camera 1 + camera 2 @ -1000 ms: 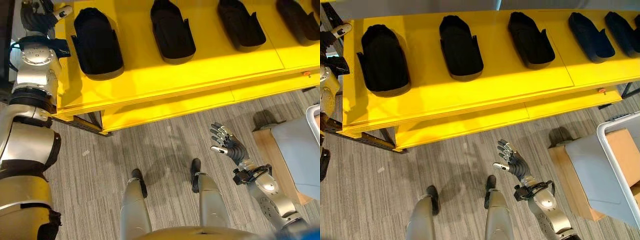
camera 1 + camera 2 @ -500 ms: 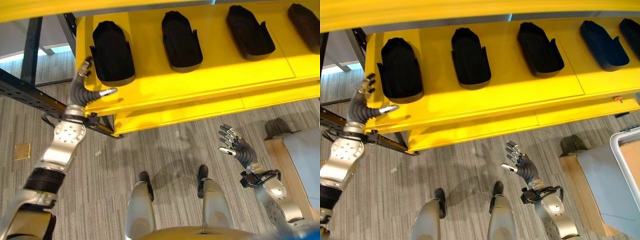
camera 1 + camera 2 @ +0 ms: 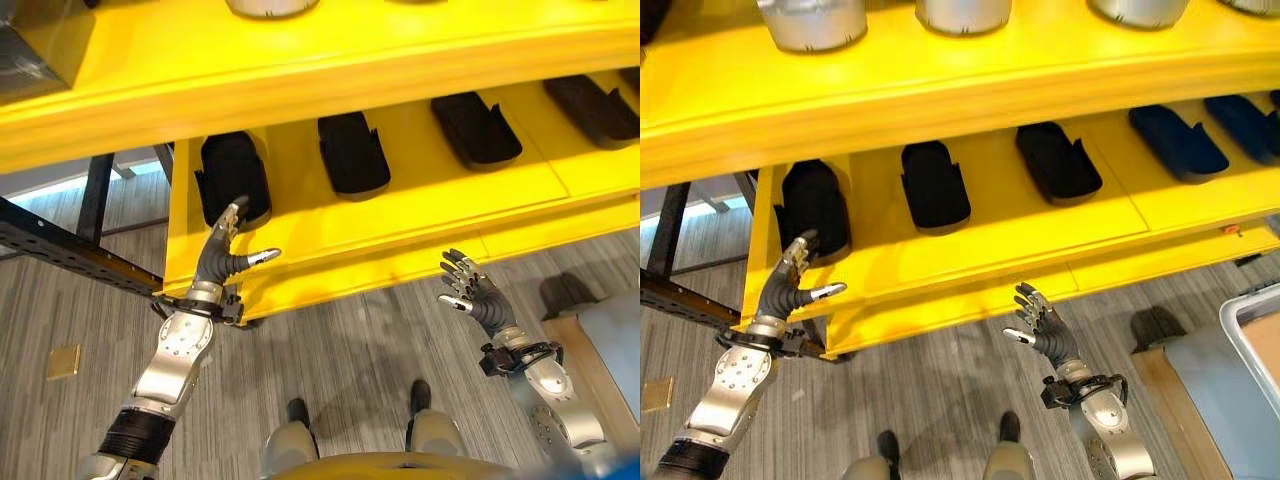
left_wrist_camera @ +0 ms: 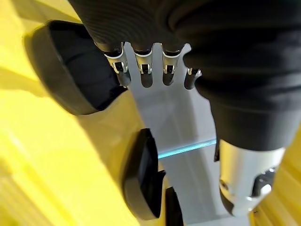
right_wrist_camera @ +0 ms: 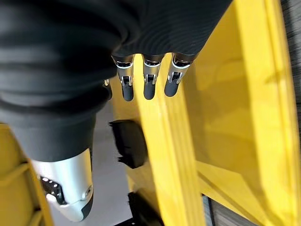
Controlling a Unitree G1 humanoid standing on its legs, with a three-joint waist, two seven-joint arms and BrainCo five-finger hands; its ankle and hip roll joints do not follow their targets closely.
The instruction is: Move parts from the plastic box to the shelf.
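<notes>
You had one yellow shelf point(image 3: 970, 240) before you, with six dark parts point(image 3: 935, 185) counted on its lower tier, the farthest right cut off, and four silver containers point(image 3: 812, 20) above, cropped at the top. The left hand point(image 3: 222, 262) hung empty at the shelf's left corner, fingers spread; the right hand point(image 3: 1045, 330) hovered empty before its front edge, fingers apart.

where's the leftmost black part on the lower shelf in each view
Left eye view: leftmost black part, just above the left hand.
Right eye view: same part, upper left of centre.
Left wrist view: dark shape past the fingers.
Right wrist view: cannot tell.
Shared landmark: the yellow shelf.
</notes>
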